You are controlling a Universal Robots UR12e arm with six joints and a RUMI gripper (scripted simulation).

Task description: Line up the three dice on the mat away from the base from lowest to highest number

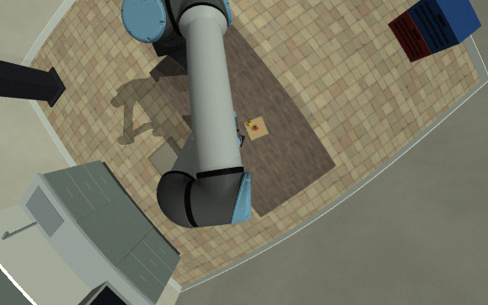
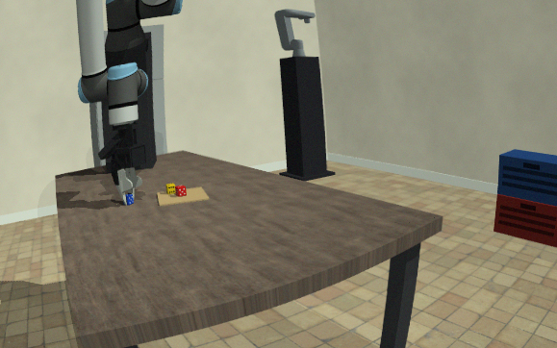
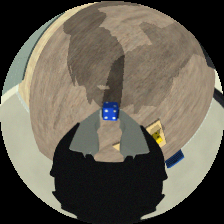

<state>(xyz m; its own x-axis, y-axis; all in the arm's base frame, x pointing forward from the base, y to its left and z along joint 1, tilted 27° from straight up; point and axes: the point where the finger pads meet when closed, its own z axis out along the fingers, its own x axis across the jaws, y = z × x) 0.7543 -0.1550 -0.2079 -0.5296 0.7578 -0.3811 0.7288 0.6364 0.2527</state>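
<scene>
The blue die (image 2: 130,199) (image 3: 110,111) stands on the table left of the mat in the exterior view. It lies between the fingertips of my gripper (image 2: 129,195) (image 3: 110,116), which appears shut on it, a finger at each side. The die's upper face seems to show four pips. The yellow die (image 1: 250,124) (image 2: 170,188) (image 3: 157,136) and the red die (image 1: 255,128) (image 2: 181,190) sit close together on the tan mat (image 1: 260,134) (image 2: 197,196). Their top numbers are too small to read surely. The arm hides the blue die in the top view.
The brown table (image 1: 293,147) (image 2: 258,250) carries the mat. The arm's forearm (image 1: 213,93) spans above the table in the top view. Blue and red crates (image 1: 445,25) (image 2: 534,197) stand on the floor, and a black pedestal (image 2: 303,115) stands behind the table.
</scene>
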